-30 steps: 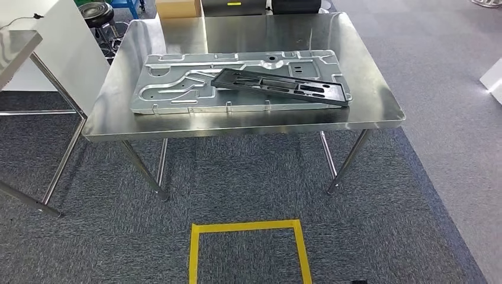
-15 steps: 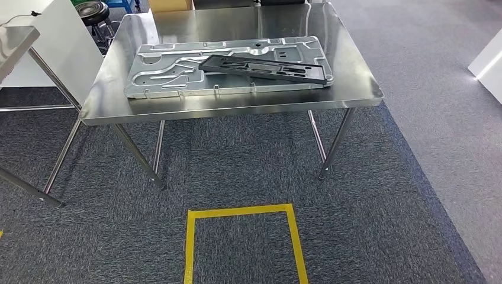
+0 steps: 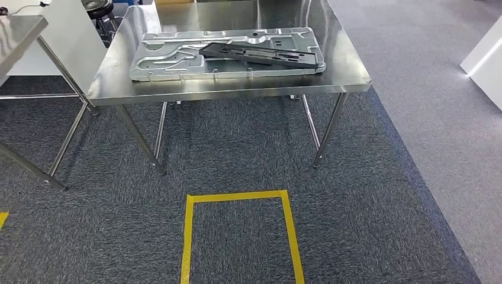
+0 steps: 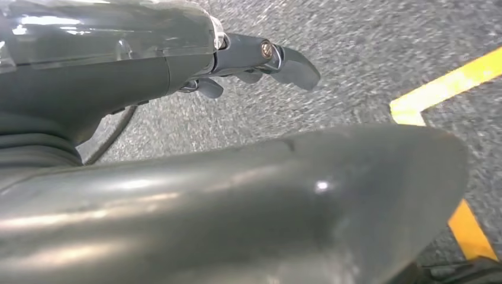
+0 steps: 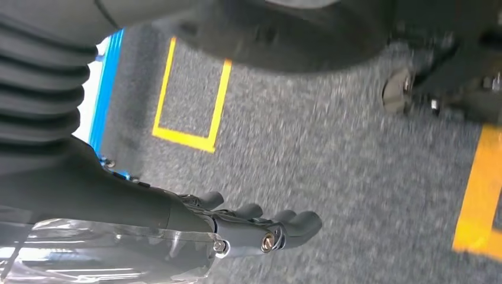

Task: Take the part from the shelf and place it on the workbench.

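Note:
A long black plastic part [image 3: 260,54] lies flat on top of a large stamped silver metal panel [image 3: 171,59], and both rest on the steel workbench [image 3: 237,89] ahead of me. My left hand [image 4: 248,59] hangs low over the grey carpet, its fingers stretched out and holding nothing. My right hand [image 5: 254,231] also hangs over the carpet, fingers straight and side by side, with nothing in them. Both hands are far from the workbench.
A yellow tape square [image 3: 237,197] marks the carpet in front of the workbench. A second steel table [image 3: 18,29] stands at the left, a stool [image 3: 97,6] behind it. A white object [image 3: 482,59] stands at the right edge.
The whole picture has shifted: the workbench now sits higher and farther off and more carpet shows below it, so the camera has moved back. The parts on the bench lie as before.

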